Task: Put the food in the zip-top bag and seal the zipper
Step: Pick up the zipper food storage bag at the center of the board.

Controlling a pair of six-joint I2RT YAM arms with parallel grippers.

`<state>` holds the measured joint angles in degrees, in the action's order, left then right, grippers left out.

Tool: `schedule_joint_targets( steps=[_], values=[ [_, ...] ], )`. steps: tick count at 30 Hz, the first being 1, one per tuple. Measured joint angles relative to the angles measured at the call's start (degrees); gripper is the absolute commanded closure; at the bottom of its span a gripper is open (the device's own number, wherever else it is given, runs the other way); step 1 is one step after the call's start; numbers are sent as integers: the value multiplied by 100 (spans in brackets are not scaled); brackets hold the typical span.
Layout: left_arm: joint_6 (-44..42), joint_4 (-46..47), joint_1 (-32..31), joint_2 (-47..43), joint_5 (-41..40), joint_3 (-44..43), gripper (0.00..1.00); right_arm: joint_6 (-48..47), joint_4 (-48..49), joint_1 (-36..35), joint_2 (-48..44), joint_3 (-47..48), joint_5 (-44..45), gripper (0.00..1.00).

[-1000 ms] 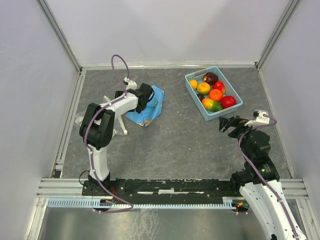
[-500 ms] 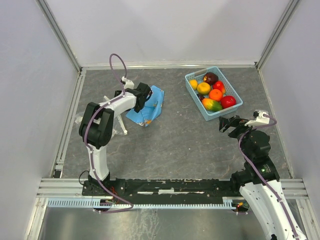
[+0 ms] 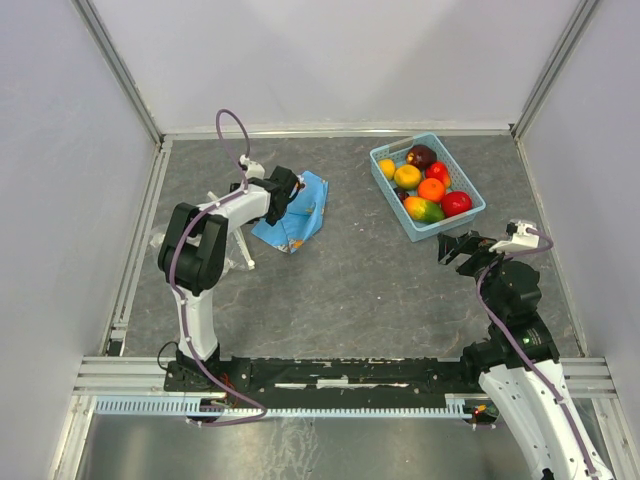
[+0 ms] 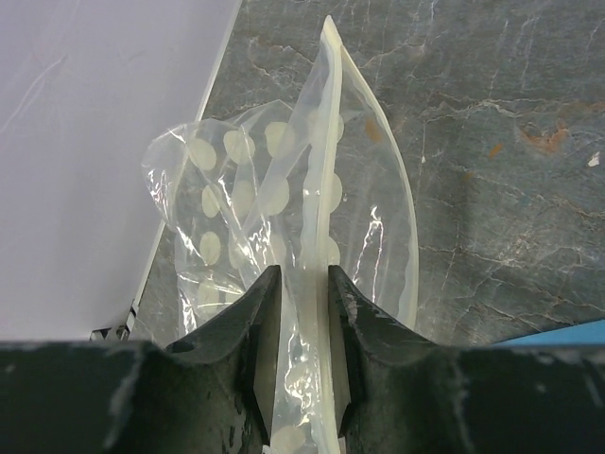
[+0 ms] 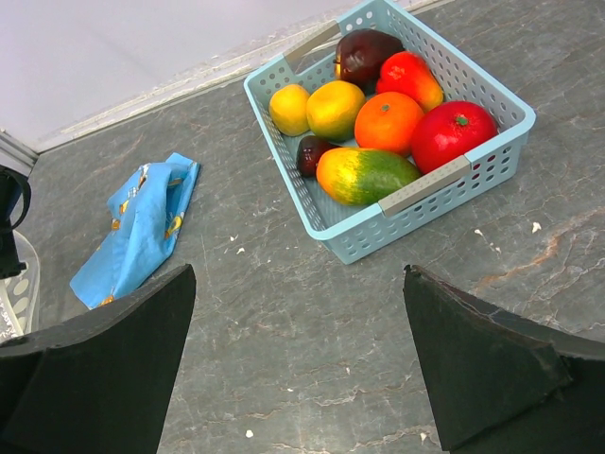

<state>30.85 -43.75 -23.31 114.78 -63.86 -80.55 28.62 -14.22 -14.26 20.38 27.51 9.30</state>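
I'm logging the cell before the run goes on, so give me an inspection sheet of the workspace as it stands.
Surface: grey marbled table, a few white specks.
Job's things: zip-top bag resting on the table, no fruit seen inside; fruits all in the light blue basket.
Clutter: blue patterned cloth, crumpled on the table.
Hands: left hand closing on the bag; right hand open, holding nothing, short of the basket.
Cables: purple cable loops above the left arm; no snag seen.
Surroundings: pale walls and metal frame rails.
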Motion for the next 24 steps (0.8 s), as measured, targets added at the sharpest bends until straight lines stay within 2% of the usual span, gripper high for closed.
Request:
schedule_joint_targets(
  steps=[13, 24],
  values=[
    [-11, 111, 22, -210, 186, 323, 97, 2, 0, 0, 116, 0, -87, 1],
    [-332, 105, -131, -2157, 844, 603, 97, 7, -177, 0, 741, 240, -479, 1]
  ],
)
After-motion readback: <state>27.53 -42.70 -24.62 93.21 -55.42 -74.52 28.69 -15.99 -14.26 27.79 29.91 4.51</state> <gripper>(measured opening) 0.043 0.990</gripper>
